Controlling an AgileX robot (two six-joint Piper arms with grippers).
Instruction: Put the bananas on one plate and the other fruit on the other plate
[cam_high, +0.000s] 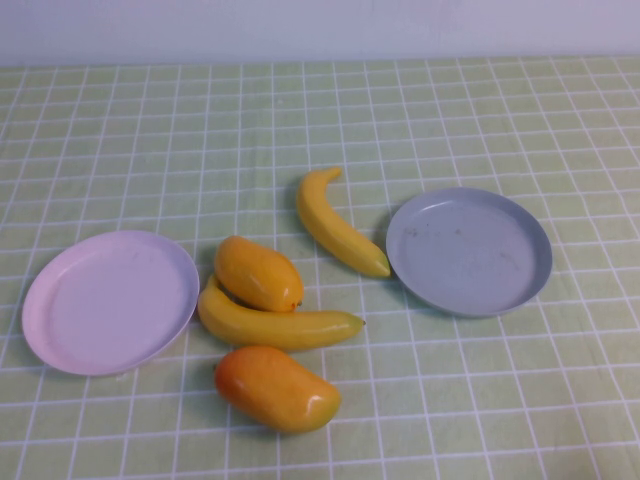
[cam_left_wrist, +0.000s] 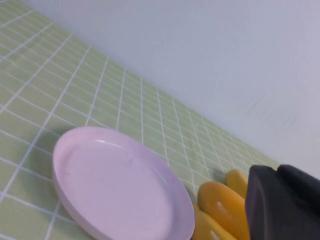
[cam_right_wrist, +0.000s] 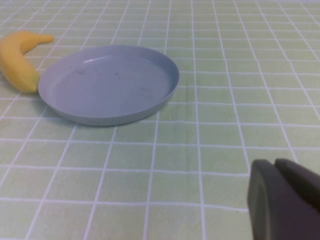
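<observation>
Nothing sorted: glossy yellow bananas (cam_high: 338, 235) and orange mango-like fruits (cam_high: 258, 273) lay mid-table between pink plate (cam_high: 108, 300) and grey-blue plate (cam_high: 469, 250); left gripper (cam_left_wrist: 285, 205) and right gripper (cam_right_wrist: 285, 200) held back near the table's near edge, both fully shut, holding nothing; best to grasp the banana beside the grey plate mid-body.

A table covered by a pale green cloth (cam_high: 480, 120) fills nearly the whole high view. The cloth carries a regular grid of thin white lines forming small squares, and its surface lies flat, without visible folds. Along the far edge of the table rises a plain wall (cam_high: 320, 28), pale bluish white and unmarked in the high view; in the left wrist view the same wall (cam_left_wrist: 210, 60) occupies the upper part of the scene and shows a few faint scuffs. Lighting is soft and even, casting only short, diffuse shadows on the cloth. No window, floor or other furniture appears.
</observation>
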